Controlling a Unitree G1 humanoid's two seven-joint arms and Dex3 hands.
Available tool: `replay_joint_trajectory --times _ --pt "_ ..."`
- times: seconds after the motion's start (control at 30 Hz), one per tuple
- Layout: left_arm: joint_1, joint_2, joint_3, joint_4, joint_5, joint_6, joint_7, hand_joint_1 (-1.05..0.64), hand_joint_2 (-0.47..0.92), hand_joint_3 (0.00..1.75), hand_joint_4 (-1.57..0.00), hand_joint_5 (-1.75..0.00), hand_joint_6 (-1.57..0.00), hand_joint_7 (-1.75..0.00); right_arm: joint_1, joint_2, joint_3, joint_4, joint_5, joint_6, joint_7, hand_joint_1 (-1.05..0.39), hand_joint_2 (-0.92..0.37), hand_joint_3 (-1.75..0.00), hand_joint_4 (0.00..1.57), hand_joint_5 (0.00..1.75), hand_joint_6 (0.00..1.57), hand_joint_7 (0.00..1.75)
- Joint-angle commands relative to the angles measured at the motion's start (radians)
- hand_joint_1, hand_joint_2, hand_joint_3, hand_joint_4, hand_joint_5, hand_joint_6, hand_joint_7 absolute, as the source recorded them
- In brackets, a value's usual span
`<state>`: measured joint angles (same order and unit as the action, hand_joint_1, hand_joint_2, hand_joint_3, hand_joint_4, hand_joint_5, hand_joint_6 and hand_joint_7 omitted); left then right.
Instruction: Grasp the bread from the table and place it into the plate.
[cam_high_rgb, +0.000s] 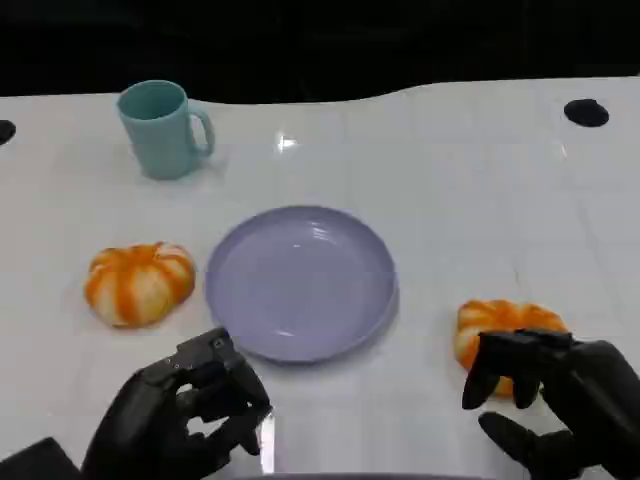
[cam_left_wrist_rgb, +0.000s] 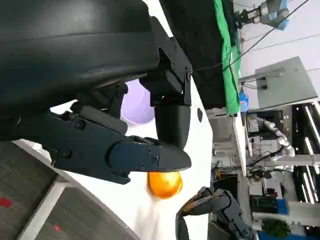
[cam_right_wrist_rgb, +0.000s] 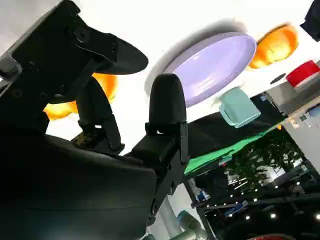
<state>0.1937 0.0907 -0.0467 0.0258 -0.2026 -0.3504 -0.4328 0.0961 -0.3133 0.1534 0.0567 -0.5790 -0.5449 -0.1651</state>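
My right hand (cam_high_rgb: 545, 395) hangs with fingers mostly closed over the right bread (cam_high_rgb: 500, 330); my left hand (cam_high_rgb: 190, 415) is clenched near the plate (cam_high_rgb: 300, 283).

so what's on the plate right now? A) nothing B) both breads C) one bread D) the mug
A: the plate is bare; one bread lies left of it, the other bread to its right under the right hand, and the mug stands behind.

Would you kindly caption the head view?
Right hand reaching the right bread beside an empty purple plate.
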Motion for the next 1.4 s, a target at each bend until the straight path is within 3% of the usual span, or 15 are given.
replay_joint_trajectory --times 0.03,0.77,0.87,1.0,1.07,1.13,1.2,1.23,1.3,1.4 --pt "-0.001 0.014 0.006 -0.007 0.003 0.002 0.003 -0.52 0.92 0.31 -0.68 -1.75 -0.58 -1.56 0.005 -0.006 -0.003 -0.009 0.013 0.001 0.0 -0.06 -0.23 -1.18 0.76 1.69 0.7 1.41" --pt "-0.003 0.015 0.008 0.007 0.011 -0.008 0.005 -0.54 0.92 0.3 -0.67 -1.75 -0.59 -1.54 0.007 -0.005 0.0 -0.016 0.014 0.006 0.003 -0.09 -0.22 -1.21 0.75 1.7 0.69 1.42" --pt "-0.002 0.014 0.009 0.005 0.012 -0.006 0.007 -0.55 0.92 0.3 -0.67 -1.75 -0.59 -1.54 0.007 -0.012 -0.004 -0.026 0.016 0.017 0.015 -0.08 -0.2 -1.22 0.74 1.66 0.68 1.35" --pt "-0.001 0.013 0.01 0.005 0.007 -0.003 0.003 -0.55 0.92 0.29 -0.67 -1.75 -0.59 -1.54 0.024 -0.016 -0.018 -0.097 0.005 0.086 0.057 -0.12 -0.23 -1.16 0.75 1.5 0.72 1.1" --pt "-0.001 0.012 0.01 0.004 0.006 -0.001 0.003 -0.54 0.92 0.3 -0.67 -1.75 -0.59 -1.54 0.033 -0.027 -0.025 -0.146 -0.015 0.132 0.085 -0.14 -0.25 -1.09 0.74 1.41 0.74 0.94" --pt "-0.002 0.011 0.01 0.006 0.006 -0.003 0.004 -0.53 0.92 0.3 -0.67 -1.75 -0.59 -1.54 0.039 -0.047 -0.03 -0.2 -0.045 0.177 0.122 -0.19 -0.35 -0.91 0.68 1.27 0.71 0.75" --pt "-0.005 0.009 0.01 0.012 0.007 -0.008 0.003 -0.53 0.92 0.3 -0.67 -1.75 -0.59 -1.54 0.042 -0.075 -0.038 -0.255 -0.09 0.22 0.156 -0.24 -0.52 -0.6 0.65 1.06 0.7 0.54" --pt "-0.006 0.009 0.01 0.014 0.007 -0.011 0.002 -0.53 0.92 0.3 -0.67 -1.75 -0.59 -1.54 0.043 -0.087 -0.042 -0.278 -0.11 0.237 0.17 -0.3 -0.64 -0.37 0.59 0.86 0.68 0.38" --pt "-0.007 0.009 0.009 0.012 0.008 -0.004 0.004 -0.53 0.92 0.3 -0.67 -1.75 -0.59 -1.54 0.045 -0.107 -0.05 -0.328 -0.144 0.286 0.215 -0.39 -0.79 -0.11 0.54 0.59 0.65 0.17" --pt "-0.01 0.008 0.009 0.016 0.011 -0.005 0.006 -0.53 0.92 0.3 -0.67 -1.75 -0.59 -1.54 0.048 -0.125 -0.055 -0.394 -0.183 0.355 0.281 -0.48 -0.85 -0.03 0.41 0.42 0.55 0.05"
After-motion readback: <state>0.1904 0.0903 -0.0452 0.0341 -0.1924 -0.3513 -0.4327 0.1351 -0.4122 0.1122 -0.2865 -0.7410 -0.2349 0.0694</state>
